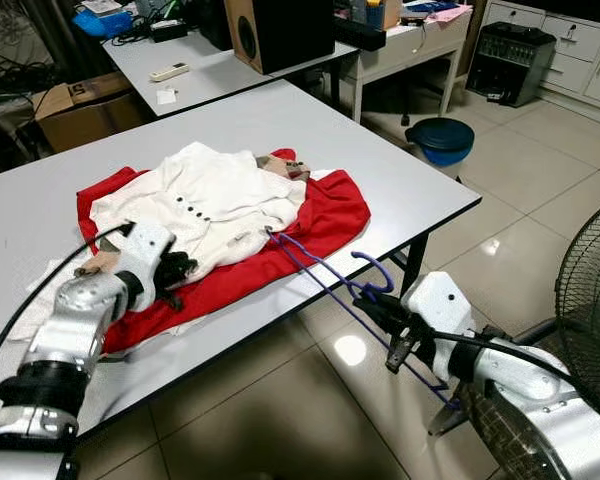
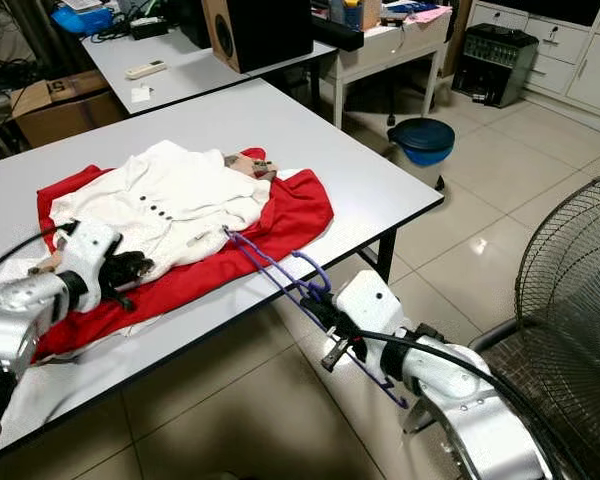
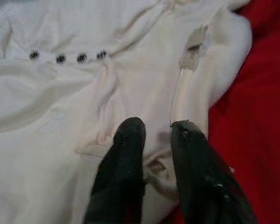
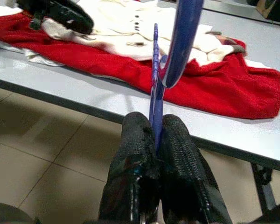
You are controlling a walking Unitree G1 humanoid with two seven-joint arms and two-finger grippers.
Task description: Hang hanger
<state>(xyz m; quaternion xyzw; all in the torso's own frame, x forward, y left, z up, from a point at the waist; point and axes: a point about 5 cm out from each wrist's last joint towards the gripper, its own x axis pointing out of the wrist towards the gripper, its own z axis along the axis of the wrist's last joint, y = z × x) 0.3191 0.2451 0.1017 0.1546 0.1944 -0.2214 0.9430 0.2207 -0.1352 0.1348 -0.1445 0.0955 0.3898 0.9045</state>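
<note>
Here the right end effector (image 4: 155, 140) sits off the near right edge of the grey rectangular counter (image 1: 380, 160), its two black fingers pinched tight on the thin blue wire hanger (image 1: 325, 275). The hanger slants from that grip up and left over the counter edge, its far tip touching the hem of the white buttoned garment (image 1: 210, 200), while its curved hook (image 1: 375, 272) arches just above the fingers. The white garment lies crumpled on top of a red cloth (image 1: 330, 215) spread across the counter's near half. The left end effector (image 3: 151, 140) hovers just above the near left part of the white garment, fingers (image 3: 126, 154) a narrow gap apart with the white fabric beneath them, beside the red cloth. Farther off stands a second counter carrying a black speaker box (image 1: 280, 30) and a white remote (image 1: 168, 71). On the tiled floor to the right sit a dark blue round bin (image 1: 440, 140) and a black wire fan guard (image 1: 590, 300)
</note>
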